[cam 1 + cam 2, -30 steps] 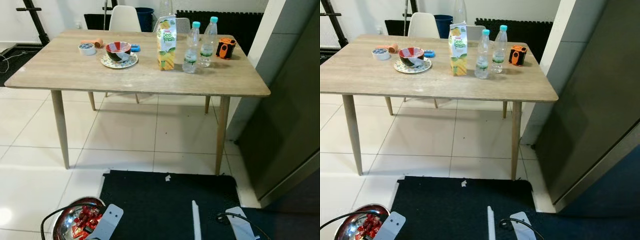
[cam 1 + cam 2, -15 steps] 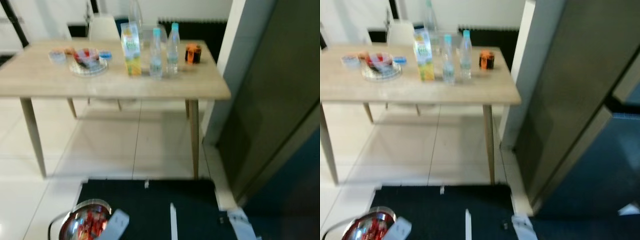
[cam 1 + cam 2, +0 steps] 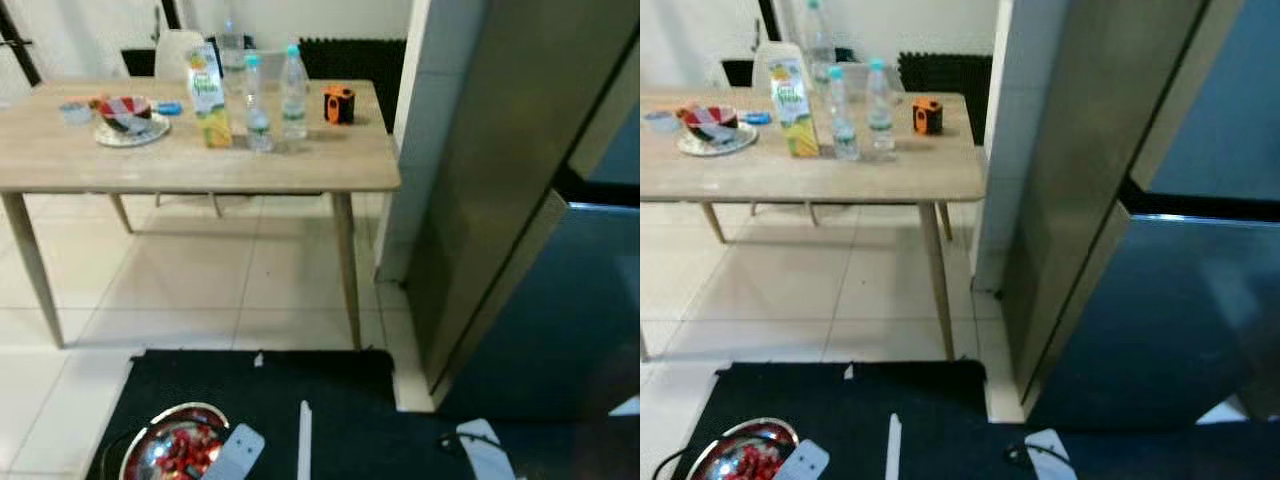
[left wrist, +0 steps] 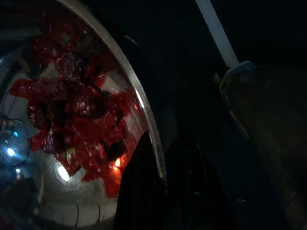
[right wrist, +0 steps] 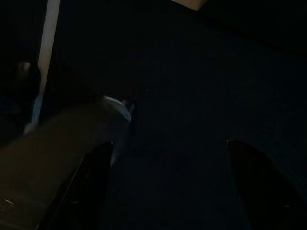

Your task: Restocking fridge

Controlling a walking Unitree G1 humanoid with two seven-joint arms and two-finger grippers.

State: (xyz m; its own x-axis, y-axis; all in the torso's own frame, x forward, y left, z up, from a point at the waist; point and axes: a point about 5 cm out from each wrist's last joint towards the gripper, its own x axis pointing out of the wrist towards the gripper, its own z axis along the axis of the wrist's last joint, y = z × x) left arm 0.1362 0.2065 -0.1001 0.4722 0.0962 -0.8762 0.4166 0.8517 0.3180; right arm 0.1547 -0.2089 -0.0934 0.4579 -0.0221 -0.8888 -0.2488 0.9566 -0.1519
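A steel bowl (image 3: 172, 452) of red-wrapped sweets hangs low at my left, above the black mat. My left gripper (image 4: 163, 187) is shut on the bowl's rim (image 4: 144, 120), one finger inside it and one outside. My right gripper (image 5: 168, 187) hangs open and holds nothing, its two dark fingers (image 5: 91, 187) wide apart. The fridge (image 3: 500, 170) stands at the right, with its olive-grey side panel and a dark glossy door (image 3: 1160, 310) that is closed.
A wooden table (image 3: 150, 165) stands ahead on the left. It carries a juice carton (image 3: 208, 82), two water bottles (image 3: 257, 90), an orange object (image 3: 338, 104) and a plate with a bowl (image 3: 125, 110). A white pillar (image 3: 420, 120) separates table and fridge. A black mat (image 3: 330, 390) lies underfoot.
The camera has swung to the right: the table has slid left in view and the fridge's dark front has come in. The bowl stays in my left gripper.
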